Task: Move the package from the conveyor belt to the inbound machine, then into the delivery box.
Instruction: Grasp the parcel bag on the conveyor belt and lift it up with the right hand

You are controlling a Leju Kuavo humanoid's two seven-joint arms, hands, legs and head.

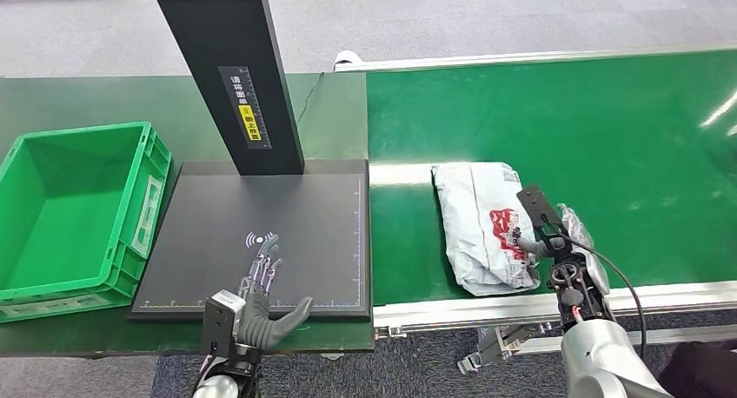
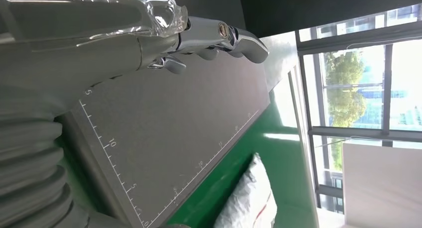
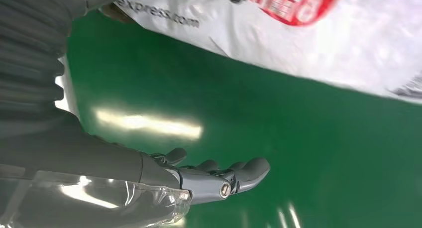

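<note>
My right hand: (image 1: 569, 252) fingers apart and empty, hovering at the package's right side, near the belt's front edge.
My left hand: (image 1: 261, 298) spread flat, empty, over the front of the black scanning plate (image 1: 322, 215).
Package: white soft plastic mailer bag with red print (image 1: 481, 224) lies on the green conveyor belt (image 1: 591, 129), near its left end.
Handling: looks light, limp, slippery; I'd pinch a long edge.
Around: black scanner post (image 1: 235, 68); green plastic crate (image 1: 52, 198) at tabletop's left.
Obstacles: silver belt rail (image 1: 487, 307) in front.

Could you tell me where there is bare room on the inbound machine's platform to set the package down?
The black platform is bare between the post and the left hand, which hovers at its near edge. The green crate borders its left side.
</note>
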